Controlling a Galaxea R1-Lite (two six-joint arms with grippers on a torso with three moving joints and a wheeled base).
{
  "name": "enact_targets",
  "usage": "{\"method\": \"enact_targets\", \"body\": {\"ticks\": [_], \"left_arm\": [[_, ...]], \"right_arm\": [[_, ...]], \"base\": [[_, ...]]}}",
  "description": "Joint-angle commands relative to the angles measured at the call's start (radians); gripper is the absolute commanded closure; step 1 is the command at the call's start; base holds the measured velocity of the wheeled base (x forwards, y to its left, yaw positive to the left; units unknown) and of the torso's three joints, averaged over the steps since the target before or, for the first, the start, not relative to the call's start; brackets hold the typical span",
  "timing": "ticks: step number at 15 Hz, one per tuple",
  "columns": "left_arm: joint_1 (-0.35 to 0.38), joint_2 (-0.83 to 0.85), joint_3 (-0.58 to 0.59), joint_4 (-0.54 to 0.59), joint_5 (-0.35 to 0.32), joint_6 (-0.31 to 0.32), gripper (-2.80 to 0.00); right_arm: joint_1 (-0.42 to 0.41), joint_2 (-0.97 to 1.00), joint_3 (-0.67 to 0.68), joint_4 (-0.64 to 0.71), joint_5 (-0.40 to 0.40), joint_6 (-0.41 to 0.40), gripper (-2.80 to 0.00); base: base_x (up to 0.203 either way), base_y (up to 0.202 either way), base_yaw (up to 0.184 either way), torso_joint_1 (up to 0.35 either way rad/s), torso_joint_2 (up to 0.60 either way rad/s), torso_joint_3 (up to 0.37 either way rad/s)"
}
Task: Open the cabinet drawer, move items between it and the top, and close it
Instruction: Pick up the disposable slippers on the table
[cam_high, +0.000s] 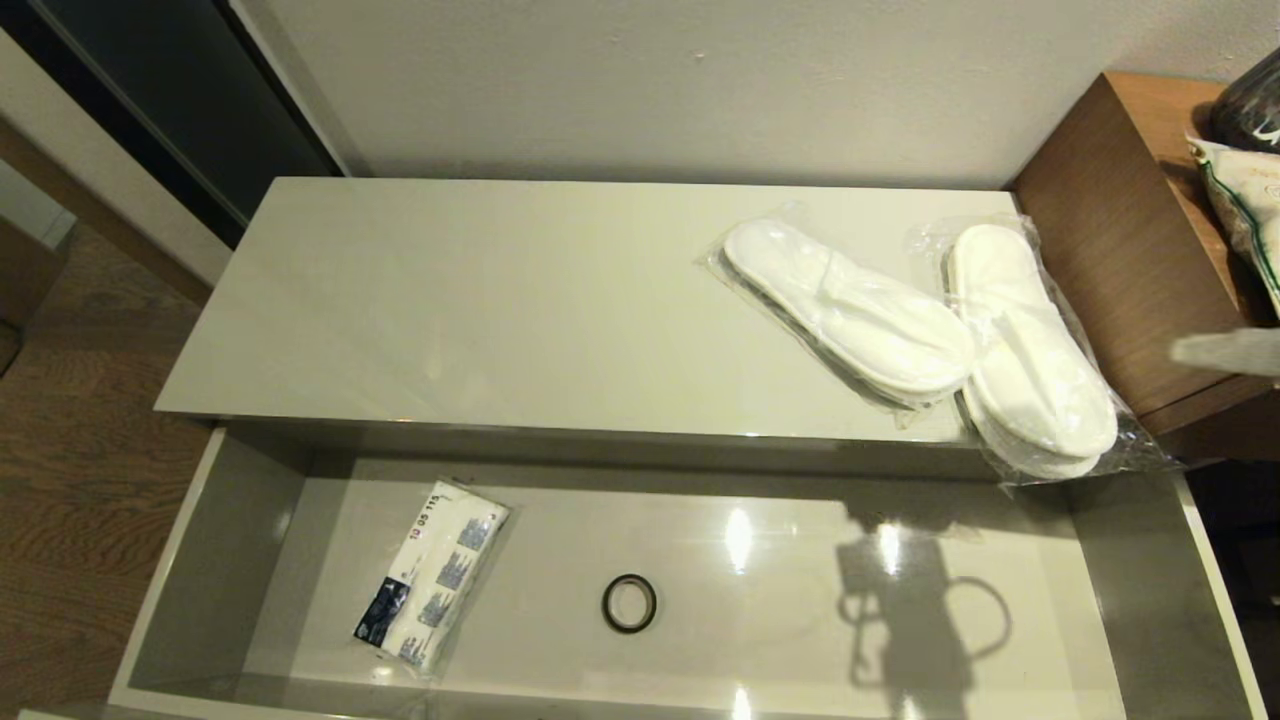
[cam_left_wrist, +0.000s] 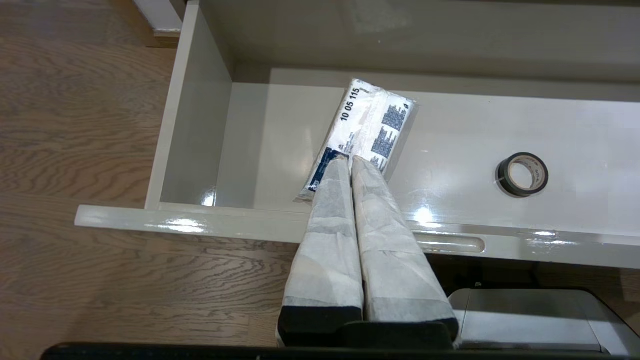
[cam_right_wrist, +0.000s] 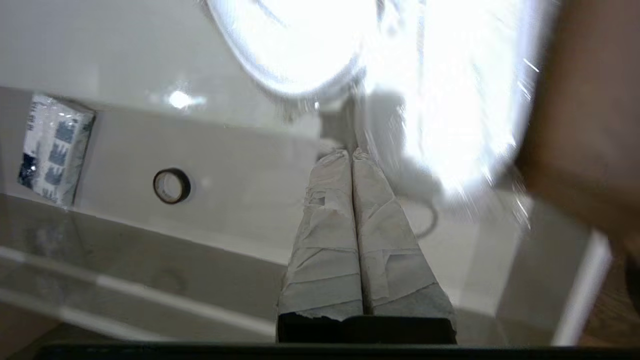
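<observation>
Looking down from the head camera, we see the drawer (cam_high: 215, 560) pulled fully out below the top (cam_high: 480, 300) of the low cabinet. A flat white packet (cam_high: 432, 575) with blue-black print lies on the drawer floor toward our left end, tilted, and a small black ring (cam_high: 629, 603) sits near the middle of the floor, well apart from it. Two pairs of white slippers in clear bags rest on the top at its right end: the left pair (cam_high: 850, 310) lies at a slant, and the right pair (cam_high: 1030, 350) lies just beside it, their bags touching, with the right bag's near end overhanging the front edge above the drawer. A brown desk (cam_high: 1110, 230) stands against the cabinet's right end.

Our left gripper (cam_left_wrist: 351, 159) has its wrapped fingers pressed together and holds nothing; from its wrist camera its tips appear over the near end of the packet, outside the drawer's front panel (cam_left_wrist: 200, 222), and we cannot tell how high it hangs. Our right gripper (cam_right_wrist: 352, 152) is likewise closed and empty, seen from its wrist camera above the drawer's right part, pointing toward the overhanging slipper bag. A blurred pale shape at the head view's right edge is that gripper's fingers.
</observation>
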Motion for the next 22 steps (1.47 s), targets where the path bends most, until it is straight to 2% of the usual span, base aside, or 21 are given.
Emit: {"method": "enact_targets", "body": {"ticks": [1,3,5,6,8,11,14,16,17,22], "left_arm": [[-0.001,0.001,0.0,0.0,0.0,0.0,0.0],[-0.001,0.003,0.0,0.0,0.0,0.0,0.0],[-0.001,0.002,0.0,0.0,0.0,0.0,0.0],[-0.001,0.001,0.0,0.0,0.0,0.0,0.0],[-0.001,0.002,0.0,0.0,0.0,0.0,0.0],[-0.001,0.001,0.0,0.0,0.0,0.0,0.0],[-0.001,0.001,0.0,0.0,0.0,0.0,0.0],[0.0,0.001,0.0,0.0,0.0,0.0,0.0],[-0.001,0.003,0.0,0.0,0.0,0.0,0.0],[-0.001,0.001,-0.001,0.0,0.0,0.0,0.0]], "right_arm": [[0.063,0.332,-0.075,-0.074,-0.011,0.004,0.0],[0.119,0.484,-0.128,-0.201,-0.044,0.023,0.0],[0.161,0.586,-0.139,-0.378,-0.111,0.11,0.0],[0.169,0.603,-0.13,-0.43,-0.137,0.157,0.0],[0.171,0.596,-0.085,-0.519,-0.146,0.16,0.0],[0.193,0.576,-0.077,-0.539,-0.19,0.138,0.0],[0.2,0.531,-0.074,-0.513,-0.197,0.126,0.0],[0.2,0.502,-0.074,-0.464,-0.196,0.089,0.0],[0.2,0.501,-0.075,-0.462,-0.197,0.074,-2.8],[0.2,0.473,-0.073,-0.431,-0.195,0.072,-2.8]], "base": [[0.0,0.0,0.0,0.0,0.0,0.0],[0.0,0.0,0.0,0.0,0.0,0.0],[0.0,0.0,0.0,0.0,0.0,0.0],[0.0,0.0,0.0,0.0,0.0,0.0],[0.0,0.0,0.0,0.0,0.0,0.0],[0.0,0.0,0.0,0.0,0.0,0.0],[0.0,0.0,0.0,0.0,0.0,0.0],[0.0,0.0,0.0,0.0,0.0,0.0],[0.0,0.0,0.0,0.0,0.0,0.0],[0.0,0.0,0.0,0.0,0.0,0.0]]}}
